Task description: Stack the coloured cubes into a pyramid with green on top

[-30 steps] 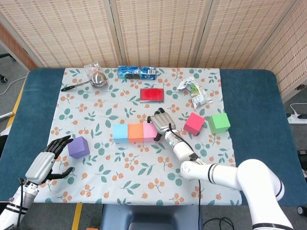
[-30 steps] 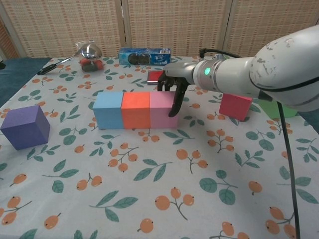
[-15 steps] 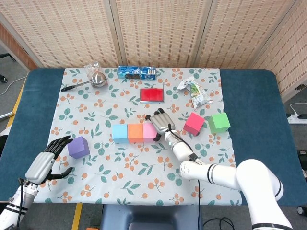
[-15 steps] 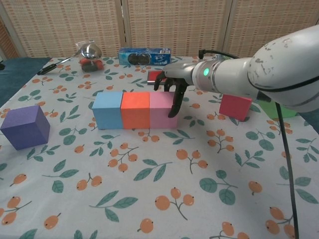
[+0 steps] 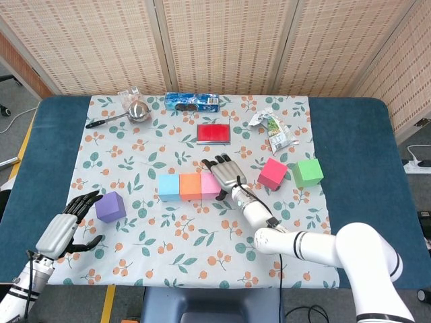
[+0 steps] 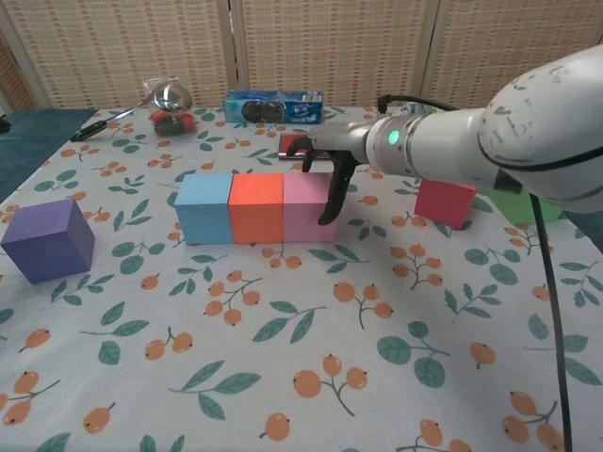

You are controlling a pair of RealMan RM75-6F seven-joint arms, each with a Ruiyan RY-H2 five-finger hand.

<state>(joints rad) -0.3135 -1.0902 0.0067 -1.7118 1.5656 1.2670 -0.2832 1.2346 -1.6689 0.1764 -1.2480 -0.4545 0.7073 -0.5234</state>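
Row: light-blue cube (image 6: 203, 208), orange cube (image 6: 256, 207), pink cube (image 6: 308, 206), touching.
Right hand (image 5: 225, 173): fingers spread, empty, beside pink cube.
Left hand (image 5: 73, 219): spread, empty, near purple cube (image 5: 110, 206).

It looked like a staged test room: woven folding screens (image 5: 222, 40) enclosed a cloth-covered table (image 5: 350, 134).

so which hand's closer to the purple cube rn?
Left. The left hand sits open just beside the purple cube, near the table's front-left edge. The right hand is far across, at the pink cube ending the three-cube row.
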